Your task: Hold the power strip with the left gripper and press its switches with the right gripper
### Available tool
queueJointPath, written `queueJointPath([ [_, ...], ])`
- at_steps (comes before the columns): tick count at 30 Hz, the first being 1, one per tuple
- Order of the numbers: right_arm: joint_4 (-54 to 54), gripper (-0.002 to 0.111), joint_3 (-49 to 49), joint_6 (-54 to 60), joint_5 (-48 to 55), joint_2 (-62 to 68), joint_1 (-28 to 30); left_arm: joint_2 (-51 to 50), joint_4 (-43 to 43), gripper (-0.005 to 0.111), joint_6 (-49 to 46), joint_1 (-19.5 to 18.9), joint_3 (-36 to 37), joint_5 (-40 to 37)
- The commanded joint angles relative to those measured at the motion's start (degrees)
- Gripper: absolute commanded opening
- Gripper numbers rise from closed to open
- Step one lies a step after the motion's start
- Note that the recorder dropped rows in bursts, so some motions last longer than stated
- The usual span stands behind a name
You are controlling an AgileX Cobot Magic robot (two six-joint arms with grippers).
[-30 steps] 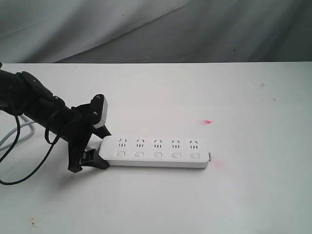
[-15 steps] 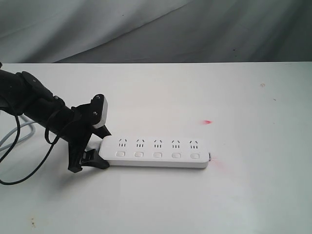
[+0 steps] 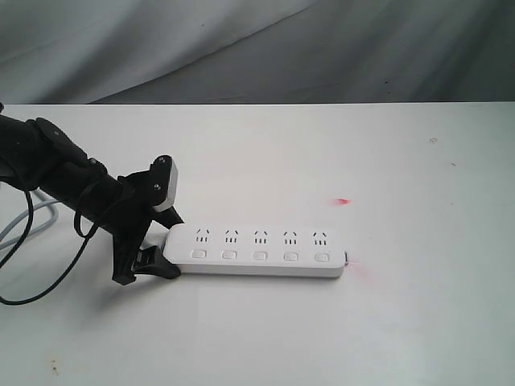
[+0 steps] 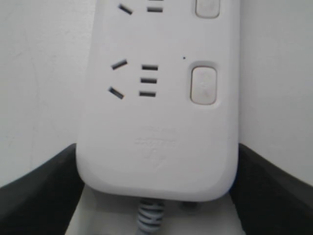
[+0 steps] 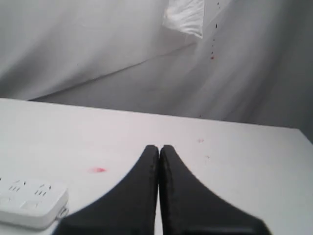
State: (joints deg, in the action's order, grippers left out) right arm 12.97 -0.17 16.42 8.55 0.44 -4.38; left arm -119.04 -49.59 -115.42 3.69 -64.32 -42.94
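The table (image 3: 322, 338) is white and fills most of the exterior view. A grey cloth (image 3: 241, 48) hangs behind it.

The power strip (image 3: 257, 251) lies flat on the table, near the centre, long axis across the exterior view. In the left wrist view only its cord end and two socket sets fit in; the rest is cut off. In the right wrist view only its far end shows, at a corner.

My left claw (image 3: 171, 239) sits on the cord end of the strip. One finger stands on each long side, and the left wrist view shows no gap between either finger and the casing: clamped on the strip. The fingertips themselves are cut off there.

My right claw (image 5: 159, 148) is out of the exterior view. Its fingers are pressed together, empty, above bare table, well apart from the strip.

The five switches (image 3: 259, 256) run in a row along the near edge. Whether any is pressed I cannot tell.

The grey cord (image 4: 149, 218) leaves the clamped end; its run is mostly hidden by my arm.

A small red mark (image 3: 343, 201) lies beyond the strip's free end.
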Motion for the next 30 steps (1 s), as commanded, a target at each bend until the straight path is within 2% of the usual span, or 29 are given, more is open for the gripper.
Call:
queueJointPath([
  [1,-0.99,0.0,0.17,-0.37,6.48,-0.33,0.47,-0.23,0.66,0.055,-0.25,0.23,0.02,0.94],
  [30,-0.99,0.0,0.17,-0.37,8.7,-0.33,0.47,-0.34,0.44,0.055,-0.25,0.23,0.02,1.05],
])
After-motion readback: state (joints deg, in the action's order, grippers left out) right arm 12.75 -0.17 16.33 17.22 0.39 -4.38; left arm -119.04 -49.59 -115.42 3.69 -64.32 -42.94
